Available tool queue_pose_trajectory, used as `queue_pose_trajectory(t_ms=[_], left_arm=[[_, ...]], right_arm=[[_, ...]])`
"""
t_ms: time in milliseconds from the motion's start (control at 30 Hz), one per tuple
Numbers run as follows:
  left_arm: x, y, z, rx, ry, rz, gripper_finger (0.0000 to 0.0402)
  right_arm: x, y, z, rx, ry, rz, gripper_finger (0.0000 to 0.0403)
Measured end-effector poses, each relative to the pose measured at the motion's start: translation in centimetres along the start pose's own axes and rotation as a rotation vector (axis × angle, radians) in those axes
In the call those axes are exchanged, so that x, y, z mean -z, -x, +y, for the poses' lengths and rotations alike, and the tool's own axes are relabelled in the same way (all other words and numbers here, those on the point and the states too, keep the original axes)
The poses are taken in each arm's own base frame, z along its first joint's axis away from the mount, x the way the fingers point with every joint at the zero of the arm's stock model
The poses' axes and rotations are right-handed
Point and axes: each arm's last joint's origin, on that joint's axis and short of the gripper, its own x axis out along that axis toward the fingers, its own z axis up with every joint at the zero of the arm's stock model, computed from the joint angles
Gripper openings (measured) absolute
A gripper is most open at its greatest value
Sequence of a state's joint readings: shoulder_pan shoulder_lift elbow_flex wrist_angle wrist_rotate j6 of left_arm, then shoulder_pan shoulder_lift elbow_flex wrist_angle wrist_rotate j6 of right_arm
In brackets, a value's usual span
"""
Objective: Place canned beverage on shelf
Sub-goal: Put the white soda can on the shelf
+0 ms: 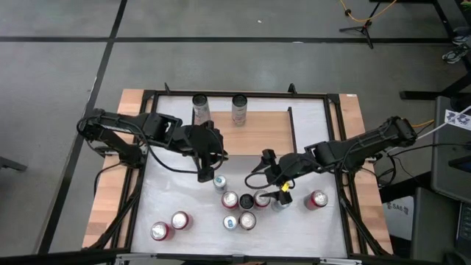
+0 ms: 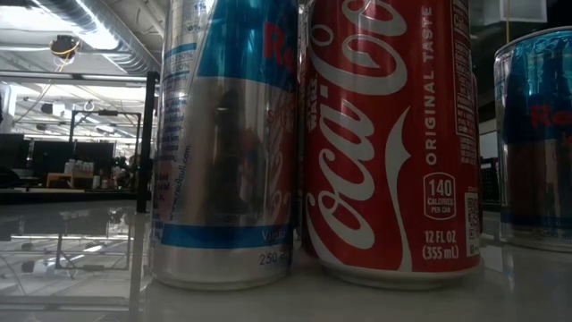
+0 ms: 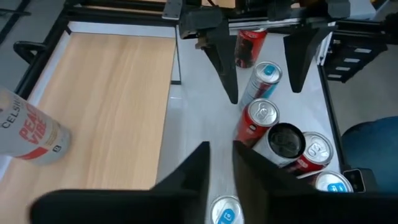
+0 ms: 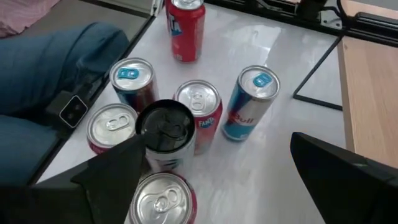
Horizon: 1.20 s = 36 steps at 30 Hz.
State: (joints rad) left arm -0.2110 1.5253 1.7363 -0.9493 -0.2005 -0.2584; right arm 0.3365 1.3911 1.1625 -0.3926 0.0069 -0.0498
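A white table top [image 1: 184,195] framed in black is seen from above, with the shelf [image 1: 254,132] set at its far side and two tall cans [image 1: 200,108] stood upright on the wood plank. A cluster of canned beverages [image 1: 246,210] is gathered near the table's front. The left gripper [image 1: 210,177] is held high above the table, its fingers nearly pressed together. The right gripper [image 1: 274,177] is spread wide beside a black can [image 4: 166,134], nothing being gripped.
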Motion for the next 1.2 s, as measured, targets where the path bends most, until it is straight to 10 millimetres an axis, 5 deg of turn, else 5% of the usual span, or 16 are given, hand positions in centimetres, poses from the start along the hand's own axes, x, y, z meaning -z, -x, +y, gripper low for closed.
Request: queue_pose_trajectory(t_ms=[400, 867, 1200], left_arm=[[0.0, 0.0, 0.0, 0.000, 0.002, -0.002, 0.0181], [0.0, 0.0, 0.0, 0.003, 0.001, 0.002, 0.0183], [0.0, 0.0, -0.1, 0.005, 0.000, 0.002, 0.0182]], right_arm=[[-0.6, -1.7, 0.3, -0.144, 0.014, -0.086, 0.0392], [1.4, -6.6, 0.5, -0.166, 0.004, 0.033, 0.0392], [1.7, -7.2, 0.6, -0.203, 0.000, 0.055, 0.0392]])
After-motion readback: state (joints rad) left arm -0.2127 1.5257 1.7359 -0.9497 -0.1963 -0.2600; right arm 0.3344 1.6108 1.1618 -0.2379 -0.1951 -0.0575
